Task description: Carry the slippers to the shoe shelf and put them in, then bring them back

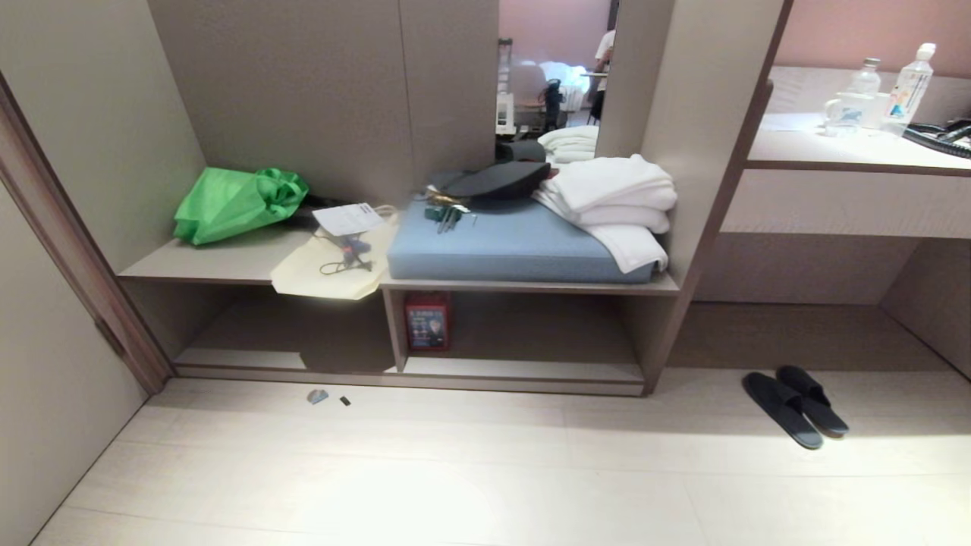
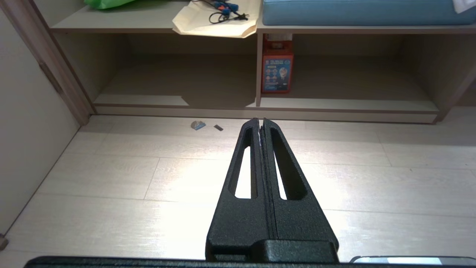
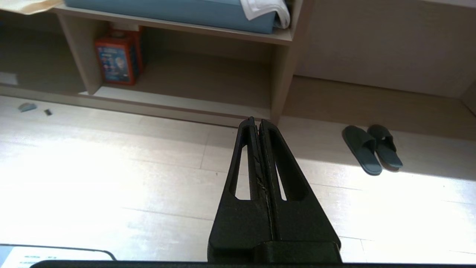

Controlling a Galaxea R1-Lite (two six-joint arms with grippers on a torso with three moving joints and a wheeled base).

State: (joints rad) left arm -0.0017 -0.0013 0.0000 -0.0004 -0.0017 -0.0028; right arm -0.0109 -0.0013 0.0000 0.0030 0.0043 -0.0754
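Now, slippers [image 1: 795,407]: lay side by side on the floor, right of the shoe shelf [image 1: 523,369], toes toward the wall, long axes angled.
Right pincer [image 3: 258,123]: shut, empty; nearer, slippers off to its right.
Left pincer [image 2: 259,122]: shut, empty, facing the shelf.
Material: soft dark fabric, thin flat soles.

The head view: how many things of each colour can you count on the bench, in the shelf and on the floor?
Dark blue-grey: 2, the slippers on the floor
Green: 1, a bag on the bench top
Blue: 1, a cushion
Red: 1, a box in the shoe shelf
White: 1, a towel stack
Total: 6, not counting the hat, the cream bag and small things
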